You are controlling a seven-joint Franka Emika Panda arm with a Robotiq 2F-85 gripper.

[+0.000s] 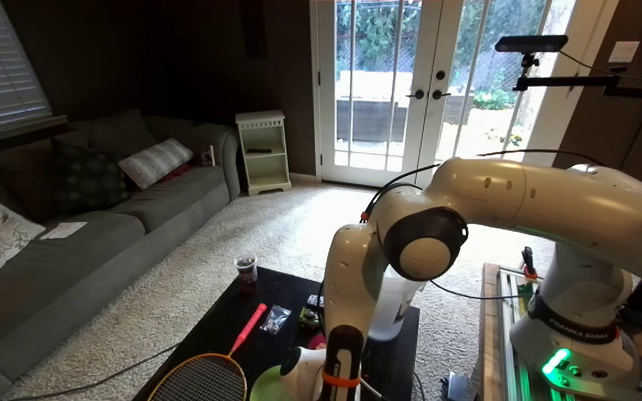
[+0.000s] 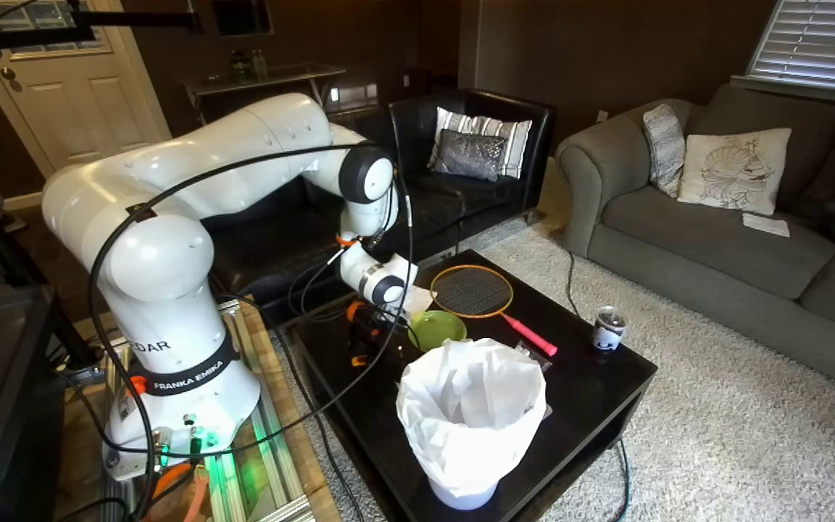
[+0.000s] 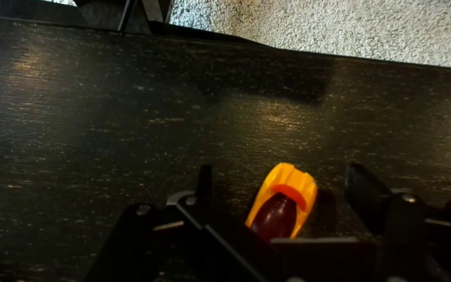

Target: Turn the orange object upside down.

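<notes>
While my jaws are spread wide, the orange thing (image 3: 284,196) lies on the desk (image 3: 131,109), and in the wrist view I see it between them. It is partly dark red. A green bowl (image 2: 438,330) and a racket (image 2: 477,293) lie there too.
</notes>
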